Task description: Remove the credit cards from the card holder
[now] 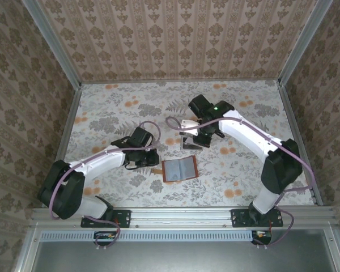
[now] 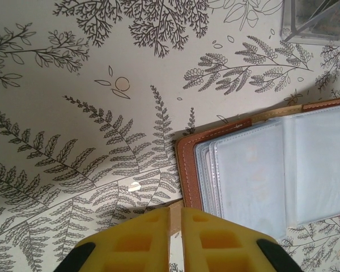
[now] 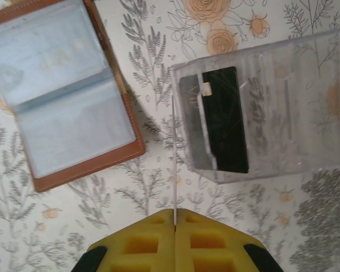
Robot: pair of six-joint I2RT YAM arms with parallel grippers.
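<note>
Wallpapered walls close in the floral counter [image 1: 102, 107] on three sides. From above, the card holder [image 1: 179, 169] lies spread open toward the near edge, about midway along it. The clear tray [image 1: 190, 143] sits just beyond it, toward the counter's middle. The left tool [image 1: 147, 163] is just off the holder's left side, and the right tool [image 1: 195, 135] hangs over the tray.

At the left wrist, the left tool [image 2: 175, 211] has its yellow fingers slightly open, above a tan strip [image 2: 174, 220] that runs toward the holder's brown edge [image 2: 187, 170]. I cannot tell whether the strip is part of the holder. The clear sleeves look empty to me.

At the right wrist, the right tool [image 3: 174, 212] is clenched on the pale card [image 3: 174, 153], held edge-on just beside the tray's [image 3: 283, 102] left wall. The dark card [image 3: 221, 119] already stands inside.

The step, I'd say, is setting the pale card in the tray. Done well, it crosses over the wall, lines up with a free slot beside the dark card, and comes down before release. So thin a card could catch the wall or slip. Bare counter lies toward the far and right edges, and the walls are well apart.
</note>
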